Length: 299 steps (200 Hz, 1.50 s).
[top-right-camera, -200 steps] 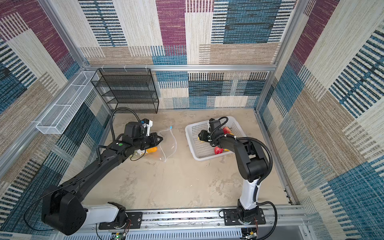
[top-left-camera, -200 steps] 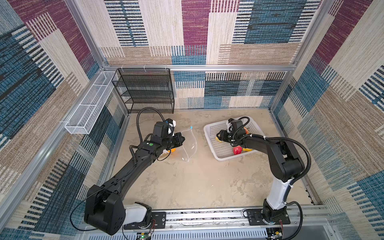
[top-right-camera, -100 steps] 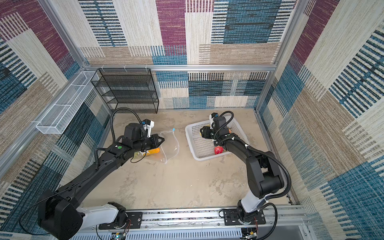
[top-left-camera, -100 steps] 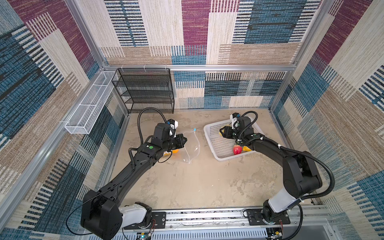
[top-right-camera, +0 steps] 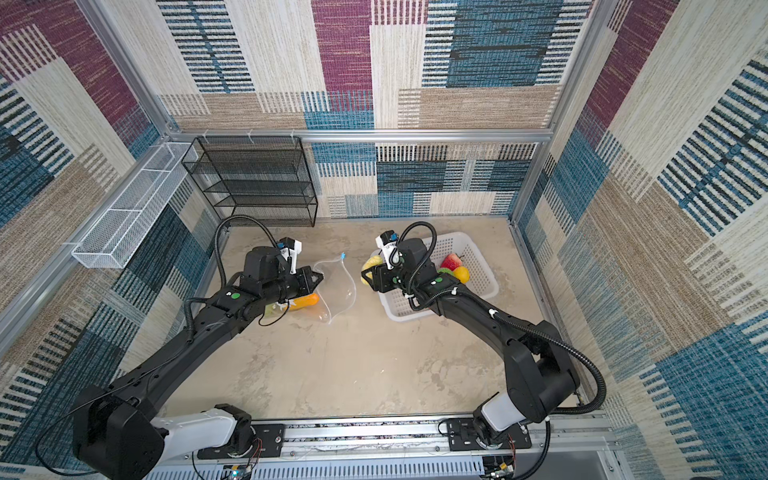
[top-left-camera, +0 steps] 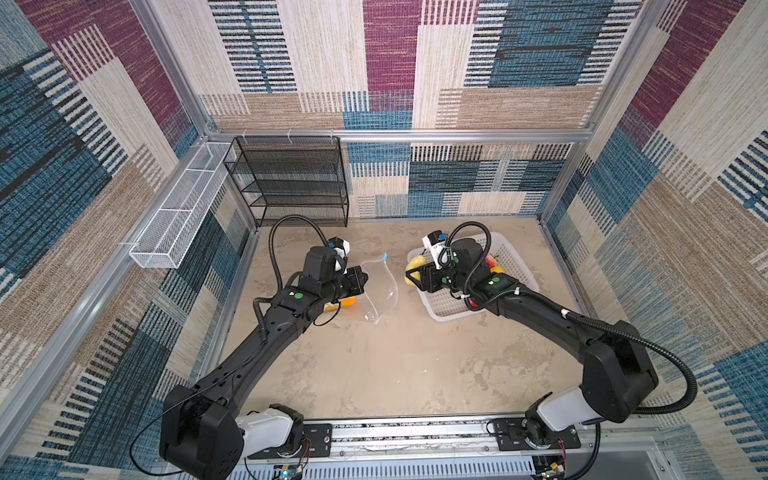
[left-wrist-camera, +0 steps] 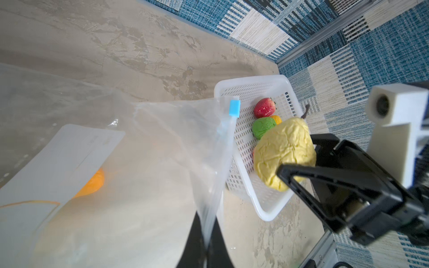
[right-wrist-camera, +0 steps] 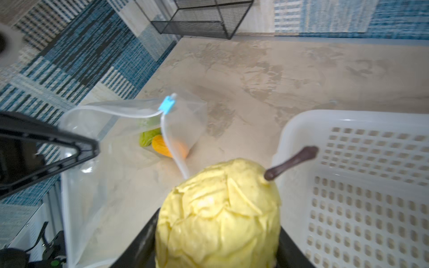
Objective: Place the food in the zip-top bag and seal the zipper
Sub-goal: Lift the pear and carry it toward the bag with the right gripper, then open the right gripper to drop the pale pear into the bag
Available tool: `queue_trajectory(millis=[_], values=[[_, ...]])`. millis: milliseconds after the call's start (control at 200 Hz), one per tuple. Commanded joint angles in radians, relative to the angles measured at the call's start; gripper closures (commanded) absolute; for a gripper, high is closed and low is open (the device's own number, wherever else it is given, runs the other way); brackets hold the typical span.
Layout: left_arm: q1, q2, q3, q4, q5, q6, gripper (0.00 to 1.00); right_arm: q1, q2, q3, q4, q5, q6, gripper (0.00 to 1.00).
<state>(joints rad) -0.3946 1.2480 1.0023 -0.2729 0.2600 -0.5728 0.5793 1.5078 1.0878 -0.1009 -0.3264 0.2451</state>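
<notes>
L gripper [left-wrist-camera: 206, 241] pinches zip-top bag [left-wrist-camera: 162, 139] rim so mouth gapes toward right. R gripper [left-wrist-camera: 298, 154] clamped on yellow pear [right-wrist-camera: 218, 215], prob for drop-in.

- Your zip-top bag [top-left-camera: 381, 291] lies on the bench [top-left-camera: 374, 365], left of the basket [top-left-camera: 513, 259].
- Food [top-right-camera: 306, 301] lies in the bag, more in the basket's right half.
- Your right tool [left-wrist-camera: 299, 154] holds the pear [left-wrist-camera: 278, 148] over the basket's left rim.

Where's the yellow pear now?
In both top views the yellow pear sits in the right gripper, at the white basket's edge nearest the zip-top bag.
</notes>
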Motion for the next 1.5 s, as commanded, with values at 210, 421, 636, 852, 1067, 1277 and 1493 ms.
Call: queue_trajectory(millis=[210, 421, 636, 852, 1067, 1277, 1493], values=[[0.003, -0.004, -0.002, 0.031, -0.001, 0.016, 1.0, 0.119, 0.103, 0.076, 0.075, -0.049, -0.037, 0.49], [0.004, -0.002, -0.003, 0.037, 0.015, 0.011, 1.0, 0.154, 0.218, 0.136, 0.087, -0.052, -0.035, 0.49], [0.003, -0.002, -0.002, 0.039, 0.019, 0.011, 1.0, 0.167, 0.323, 0.19, 0.053, 0.012, -0.001, 0.47], [0.004, -0.001, -0.003, 0.038, 0.019, 0.011, 1.0, 0.169, 0.353, 0.176, 0.035, 0.037, 0.022, 0.39], [0.003, -0.002, -0.004, 0.038, 0.017, 0.009, 1.0, 0.169, 0.318, 0.161, 0.048, 0.035, 0.026, 0.25], [0.004, -0.002, -0.004, 0.037, 0.015, 0.009, 1.0, 0.169, 0.274, 0.174, 0.037, 0.065, 0.043, 0.12], [0.005, -0.004, -0.003, 0.036, 0.014, 0.007, 1.0, 0.168, 0.237, 0.185, -0.002, 0.132, 0.083, 0.01]])
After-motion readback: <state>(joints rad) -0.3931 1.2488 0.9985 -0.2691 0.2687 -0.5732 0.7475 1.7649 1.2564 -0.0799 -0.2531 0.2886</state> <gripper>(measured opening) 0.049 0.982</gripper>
